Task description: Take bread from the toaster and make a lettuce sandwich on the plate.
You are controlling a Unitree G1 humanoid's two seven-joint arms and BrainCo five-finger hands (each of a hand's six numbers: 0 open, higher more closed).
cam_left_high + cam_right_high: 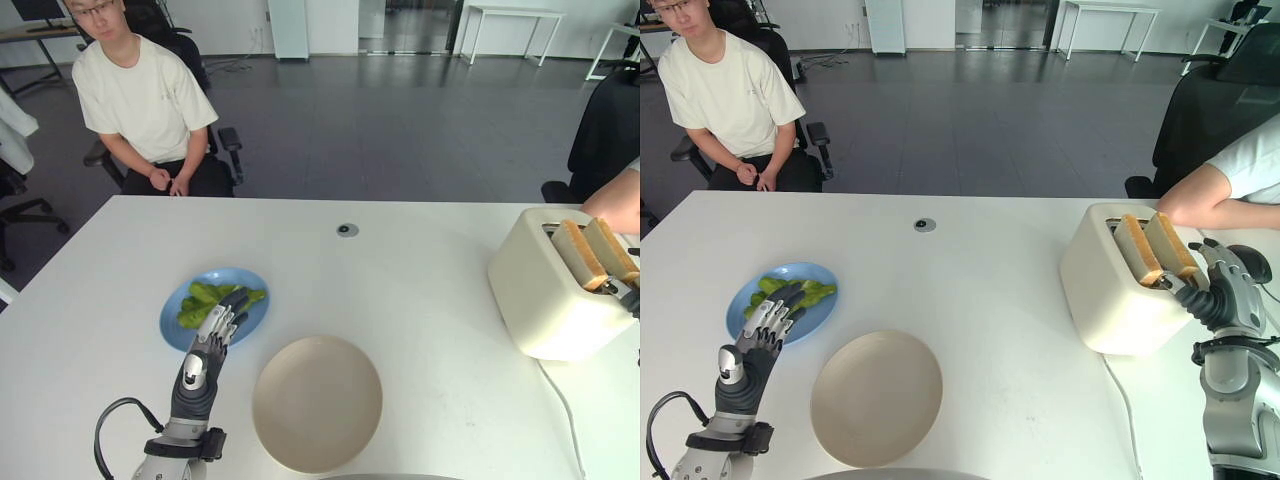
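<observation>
A white table (420, 260) spans the view. Near its right edge stands a cream-coloured toaster (1105, 290), its slots on top, and a white cable (1120, 400) runs from its base toward the near edge of the table.

At the near middle of the table lies a round cream plate (317, 402) with nothing on it. Just to its left and a little farther back sits a smaller blue plate (172, 322), close beside the cream plate, though I cannot tell whether the rims touch.

The left hand (215, 335) is over the near side of the blue plate, its fingers stretched forward and uncurled, gripping nothing. Its fingertips (236, 300) are well above the level of the lettuce; they do not touch it.

The right hand (1230, 290) is at the right end of the toaster, level with its top, right up against the base of the nearer slice. Whether it has hold of that slice I cannot tell.

Two slices of toasted bread stand upright in the toaster, side by side and well above the slots: the left slice (1137, 250) and the right slice (1172, 245), both with brown crusts.

Green lettuce (200, 300) lies in a small heap on the blue plate.

A small round metal grommet (347, 230) is set into the table at its far middle, well apart from everything else.
</observation>
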